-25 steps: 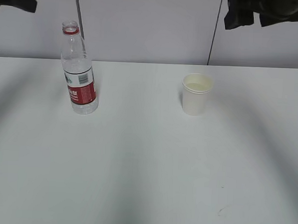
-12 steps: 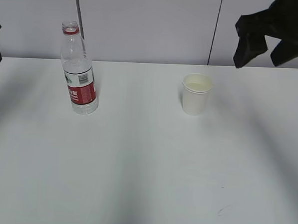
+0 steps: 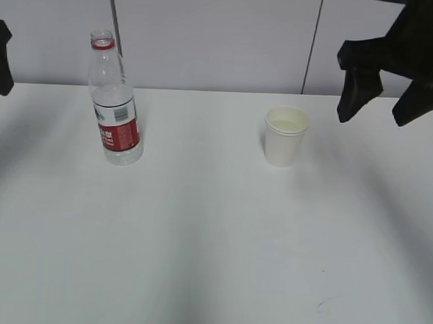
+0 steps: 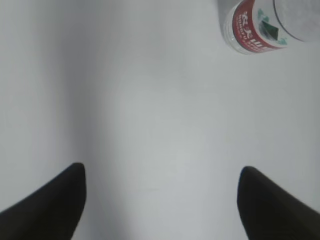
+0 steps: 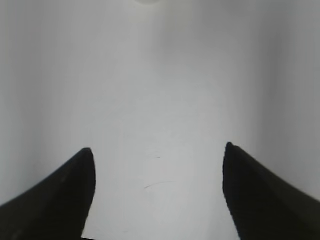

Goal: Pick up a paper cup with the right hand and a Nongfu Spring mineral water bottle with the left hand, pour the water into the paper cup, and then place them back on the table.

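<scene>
The clear red-labelled bottle [image 3: 115, 102] and white paper cup [image 3: 285, 136] stand untouched while both open hands, left hand [image 4: 160, 200] and right hand [image 3: 376, 90], have come lower

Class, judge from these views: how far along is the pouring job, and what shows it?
Barely begun. Done: nothing; the bottle and the paper cup both stand untouched on the table. In hand: the right gripper hangs open, up beside the cup; the left gripper is open too. Left: grasping, pouring, replacing.
</scene>
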Tool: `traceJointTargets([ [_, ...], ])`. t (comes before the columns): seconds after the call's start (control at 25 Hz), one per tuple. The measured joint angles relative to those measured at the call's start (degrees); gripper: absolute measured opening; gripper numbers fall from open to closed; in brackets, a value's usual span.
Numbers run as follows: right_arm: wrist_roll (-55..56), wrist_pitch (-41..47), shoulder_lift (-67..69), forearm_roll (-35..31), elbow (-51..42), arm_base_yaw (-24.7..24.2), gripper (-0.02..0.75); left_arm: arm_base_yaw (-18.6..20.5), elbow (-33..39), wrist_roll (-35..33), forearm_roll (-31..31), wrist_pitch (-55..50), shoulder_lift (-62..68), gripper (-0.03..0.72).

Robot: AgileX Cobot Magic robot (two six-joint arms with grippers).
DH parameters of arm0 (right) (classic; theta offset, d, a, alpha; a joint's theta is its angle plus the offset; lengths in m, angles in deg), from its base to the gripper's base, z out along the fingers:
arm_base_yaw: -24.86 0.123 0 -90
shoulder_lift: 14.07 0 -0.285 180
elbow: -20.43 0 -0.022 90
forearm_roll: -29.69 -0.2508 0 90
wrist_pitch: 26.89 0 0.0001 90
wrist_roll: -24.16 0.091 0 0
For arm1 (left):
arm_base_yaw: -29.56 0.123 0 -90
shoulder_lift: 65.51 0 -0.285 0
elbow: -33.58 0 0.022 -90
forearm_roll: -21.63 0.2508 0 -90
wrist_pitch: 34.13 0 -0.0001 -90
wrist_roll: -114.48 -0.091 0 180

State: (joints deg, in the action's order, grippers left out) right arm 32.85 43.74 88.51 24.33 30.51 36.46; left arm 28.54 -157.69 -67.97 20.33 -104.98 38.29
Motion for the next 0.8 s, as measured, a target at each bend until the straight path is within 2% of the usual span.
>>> traceJointTargets([
  [0.2, 0.1, 0.1, 0.0, -0.21, 0.0, 0.0, 0.59, -0.13, 1.04, 0.06, 0.12, 0.22, -1.37, 0.559],
  [0.4, -1.37, 0.1, -4.95, -0.25, -2.94, 0.0, 0.59, -0.13, 9.74, 0.06, 2.77, 0.16, -10.55, 0.545],
  [0.64, -2.57, 0.24, -17.7, -0.34, -13.43, 0.0, 0.59, -0.13, 21.4, 0.06, 3.35, -0.26, -25.88, 0.544],
  [0.8, -2.79, 0.37, -27.78, -0.34, -21.7, 0.0, 0.59, -0.13, 26.54, 0.06, 1.73, -0.54, -34.88, 0.544],
])
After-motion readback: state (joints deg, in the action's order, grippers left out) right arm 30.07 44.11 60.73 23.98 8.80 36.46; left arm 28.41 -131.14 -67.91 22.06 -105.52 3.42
